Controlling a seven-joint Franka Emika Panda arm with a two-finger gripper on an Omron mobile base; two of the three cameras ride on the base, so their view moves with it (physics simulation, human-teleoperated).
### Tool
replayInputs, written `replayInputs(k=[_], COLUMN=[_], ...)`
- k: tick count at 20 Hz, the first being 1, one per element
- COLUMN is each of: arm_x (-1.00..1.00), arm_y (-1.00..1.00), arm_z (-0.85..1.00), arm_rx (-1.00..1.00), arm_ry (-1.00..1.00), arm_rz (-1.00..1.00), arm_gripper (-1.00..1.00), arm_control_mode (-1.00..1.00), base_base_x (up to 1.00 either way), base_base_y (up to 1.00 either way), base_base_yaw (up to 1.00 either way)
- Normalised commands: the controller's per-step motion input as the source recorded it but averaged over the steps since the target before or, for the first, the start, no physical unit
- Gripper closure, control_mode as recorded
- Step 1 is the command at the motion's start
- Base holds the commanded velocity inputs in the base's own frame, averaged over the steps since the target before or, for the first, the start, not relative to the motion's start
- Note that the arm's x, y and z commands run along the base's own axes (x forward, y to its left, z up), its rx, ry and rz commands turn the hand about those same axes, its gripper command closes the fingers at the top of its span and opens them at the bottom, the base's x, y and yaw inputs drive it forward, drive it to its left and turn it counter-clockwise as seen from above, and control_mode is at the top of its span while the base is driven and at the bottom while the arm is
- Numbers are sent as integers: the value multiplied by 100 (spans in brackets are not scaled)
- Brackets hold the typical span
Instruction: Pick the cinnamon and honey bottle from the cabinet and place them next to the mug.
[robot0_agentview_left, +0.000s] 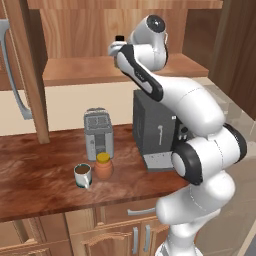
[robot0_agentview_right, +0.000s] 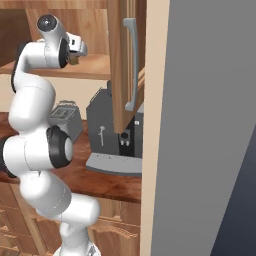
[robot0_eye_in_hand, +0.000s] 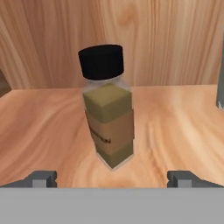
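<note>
Just cinnamon (robot0_eye_in_hand: 108, 109) before open claw (robot0_eye_in_hand: 112, 178)

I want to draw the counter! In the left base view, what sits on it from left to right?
Mug → honey bottle → coffee machine. The toaster stands behind the mug and the honey bottle, so its place in the order is unclear.

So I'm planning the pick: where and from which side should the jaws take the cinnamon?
Grip the cinnamon at its labelled mid-body, coming in level from the open front of the cabinet. It stands upright on the shelf, slim and flat-sided, centred between the open jaws.
</note>
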Motion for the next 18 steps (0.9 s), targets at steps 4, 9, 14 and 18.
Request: replayInputs(k=[4, 9, 14, 18], arm_x=[18, 16, 12, 12], arm_y=[1, 0, 4, 9], arm_z=[0, 0, 0, 0], arm_rx=[0, 0, 0, 0], arm_ry=[0, 0, 0, 0], arm_rz=[0, 0, 0, 0], arm_gripper=[-100, -100, -100, -100], arm_control_mode=[-100, -100, -100, -100], base_base_x=[0, 0, 0, 0], base_base_y=[0, 0, 0, 0], base_base_yaw=[0, 0, 0, 0])
